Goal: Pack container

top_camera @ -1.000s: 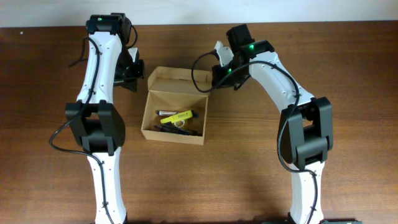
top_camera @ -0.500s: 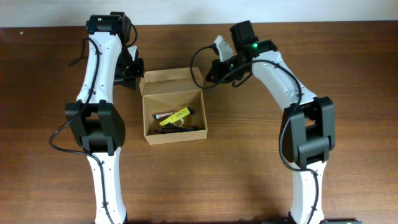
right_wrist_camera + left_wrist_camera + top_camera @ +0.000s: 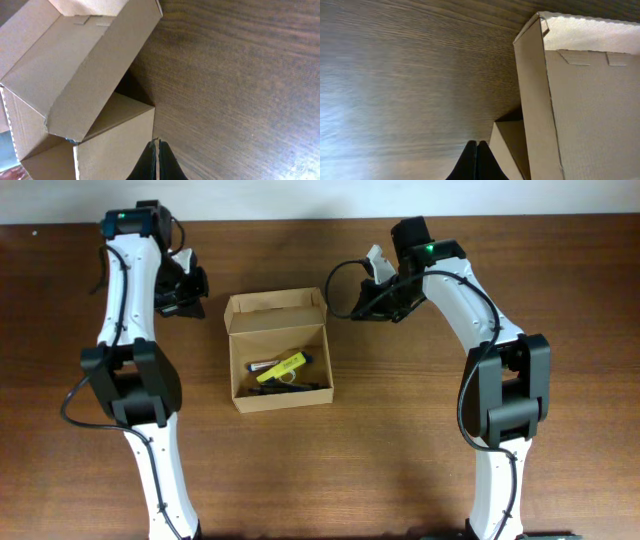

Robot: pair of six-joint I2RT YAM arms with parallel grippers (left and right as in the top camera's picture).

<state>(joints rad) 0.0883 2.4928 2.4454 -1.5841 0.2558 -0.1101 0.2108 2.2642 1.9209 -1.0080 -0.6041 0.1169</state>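
The container (image 3: 275, 312) is a tan cardboard box, open, at the table's middle, with its lid flap standing at the far side. Inside lie a yellow marker (image 3: 283, 367) and some dark items (image 3: 290, 387). My left gripper (image 3: 197, 302) is shut and empty, left of the box's far corner. In the left wrist view its tips (image 3: 476, 150) sit beside a side flap of the container (image 3: 580, 110). My right gripper (image 3: 350, 310) is shut, just right of the box. In the right wrist view its tips (image 3: 155, 147) are a little to the right of the container (image 3: 85, 65).
The brown wooden table (image 3: 420, 440) extends around the box. Its far edge meets a white wall (image 3: 300, 198) close behind both arms. A black cable (image 3: 331, 285) loops from the right arm near the box's far right corner.
The box has turned and shifted slightly left. My left gripper has drawn back to the left. My right gripper has moved a little right.
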